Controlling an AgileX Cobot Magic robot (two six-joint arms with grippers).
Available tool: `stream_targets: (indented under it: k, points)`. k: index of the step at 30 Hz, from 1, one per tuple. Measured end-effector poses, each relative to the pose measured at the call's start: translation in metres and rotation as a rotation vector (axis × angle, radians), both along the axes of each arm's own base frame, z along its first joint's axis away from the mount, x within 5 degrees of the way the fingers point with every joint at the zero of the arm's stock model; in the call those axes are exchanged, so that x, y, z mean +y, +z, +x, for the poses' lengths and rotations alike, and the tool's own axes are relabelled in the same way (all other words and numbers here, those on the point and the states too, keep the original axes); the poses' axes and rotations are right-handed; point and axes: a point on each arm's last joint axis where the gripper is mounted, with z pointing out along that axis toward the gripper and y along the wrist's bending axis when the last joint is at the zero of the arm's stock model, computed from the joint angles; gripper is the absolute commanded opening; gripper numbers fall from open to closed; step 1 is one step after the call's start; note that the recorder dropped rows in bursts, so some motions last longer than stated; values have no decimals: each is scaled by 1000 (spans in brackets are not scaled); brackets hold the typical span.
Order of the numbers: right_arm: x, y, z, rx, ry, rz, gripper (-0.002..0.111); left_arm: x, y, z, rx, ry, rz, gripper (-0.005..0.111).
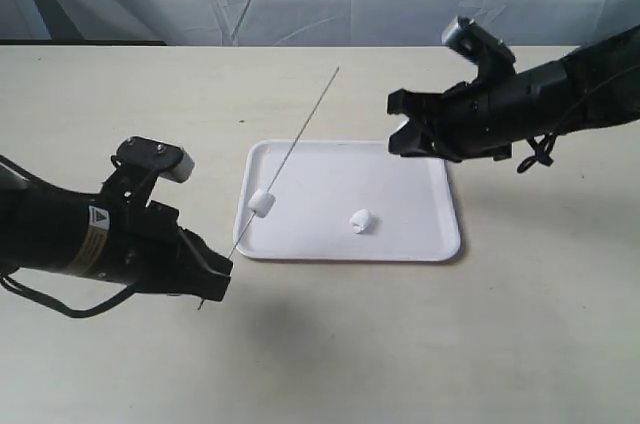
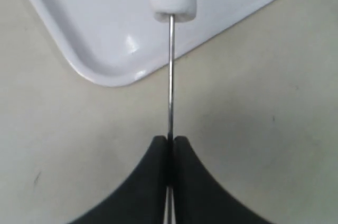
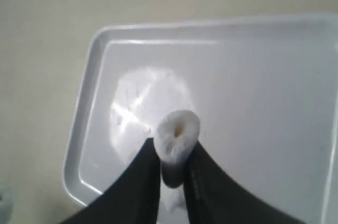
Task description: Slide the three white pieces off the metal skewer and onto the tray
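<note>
My black left gripper (image 1: 215, 279) clamps the thin grey metal skewer (image 1: 300, 134), slanted over the flat white tray (image 1: 405, 179) so pieces land inside; one white piece (image 1: 263, 203) is threaded; a second piece (image 1: 362, 221) lies there; right gripper (image 1: 400, 130) pinches the third piece (image 3: 177, 134).

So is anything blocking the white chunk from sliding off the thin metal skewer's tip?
Nothing visible: the thin metal skewer is bare from the white chunk to its tip; the right gripper holds another chunk aside.
</note>
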Motion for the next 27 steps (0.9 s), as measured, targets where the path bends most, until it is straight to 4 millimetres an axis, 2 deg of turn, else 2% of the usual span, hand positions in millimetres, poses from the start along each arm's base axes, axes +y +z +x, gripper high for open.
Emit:
stream_targets:
  k: [4, 7, 11, 14, 15, 17, 22, 27]
  points:
    - [8, -21, -9, 65, 34, -18, 23, -4, 6, 5, -1, 12, -27, 0]
    - [17, -26, -13, 74, 67, -23, 23, -6, 6, 6, 15, 9, -42, 0]
    - [24, -25, -16, 69, 96, -3, 23, -8, -4, 10, 56, 11, -33, 0]
    - [28, -22, -18, 69, 128, 38, 33, -11, -12, 16, 80, 12, -24, 0]
    - [29, -21, -19, 66, 147, 51, 41, -12, -13, 19, 83, 11, -25, 0]
    - [34, -18, -22, 63, 186, 99, 45, -18, -13, 29, 78, 5, -35, 0]
    - [43, -6, -25, 40, 248, 261, 45, -31, 2, 49, 39, -26, -102, 0]
    - [45, -1, -23, 33, 219, 318, 45, -38, 12, 53, 41, -52, -163, 0]
